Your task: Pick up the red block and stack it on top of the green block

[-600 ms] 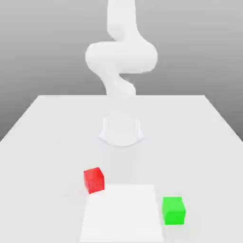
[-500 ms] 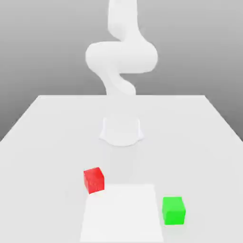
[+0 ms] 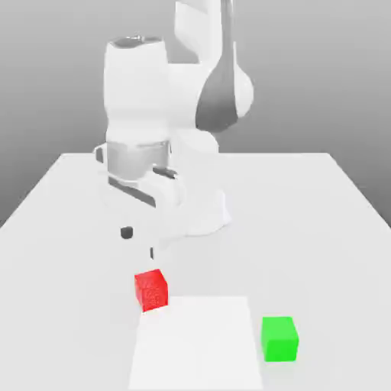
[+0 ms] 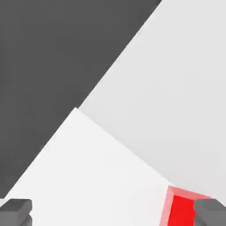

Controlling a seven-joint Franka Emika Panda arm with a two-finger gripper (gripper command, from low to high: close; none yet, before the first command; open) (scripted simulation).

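The exterior view takes in the pale grey tabletop, the white Panda arm rising over its far part, the flat white square panel towards the near edge, and the bright green cube beside that panel on the exterior view's right; the hand view gives a closer look down, with a dark grey area past a straight edge, a corner of the white panel meeting that edge, and both grey fingertips.

The two-finger gripper stands wide open, its fingertips well apart and holding nothing; it hangs over the tabletop, above and near the bright red cube; that cube rests by the panel's far corner on the exterior view's left, turned at a slight angle, apart from the green cube; in the hand view the red cube lies much nearer one fingertip than the other, and that nearer fingertip covers part of it; in the exterior view its top is below the fingertips.
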